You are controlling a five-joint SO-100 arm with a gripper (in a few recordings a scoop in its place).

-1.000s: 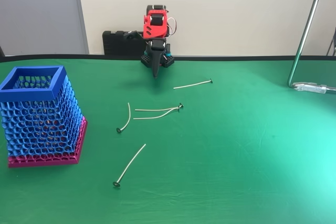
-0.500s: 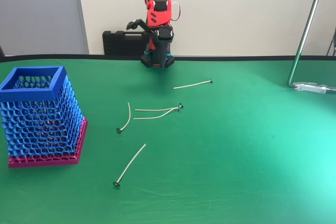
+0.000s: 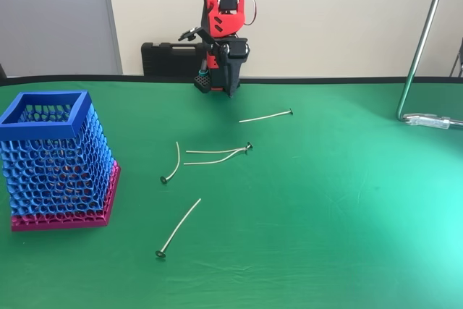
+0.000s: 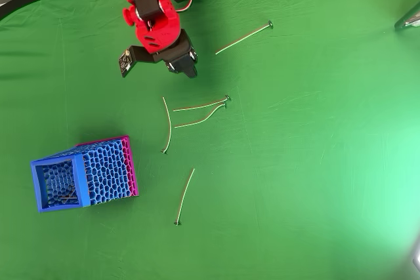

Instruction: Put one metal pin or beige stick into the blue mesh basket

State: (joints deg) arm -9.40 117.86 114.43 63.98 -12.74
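Folding upright at the worktop's [image 3: 340, 236] back edge, the claw [image 4: 187, 63] hangs clear of everything, its jaws shut on nothing, while loose sticks [image 4: 197, 115] lie mid-worktop and the basket [image 3: 54, 157] waits near the left edge for dropping.

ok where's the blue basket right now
The blue mesh basket stands at the left edge of the green table in the fixed view, left of the scattered pins.

The gripper [image 4: 187, 65] jaws are shut on nothing; a thin piece inside the blue mesh basket [image 4: 59, 163] is too small to identify.
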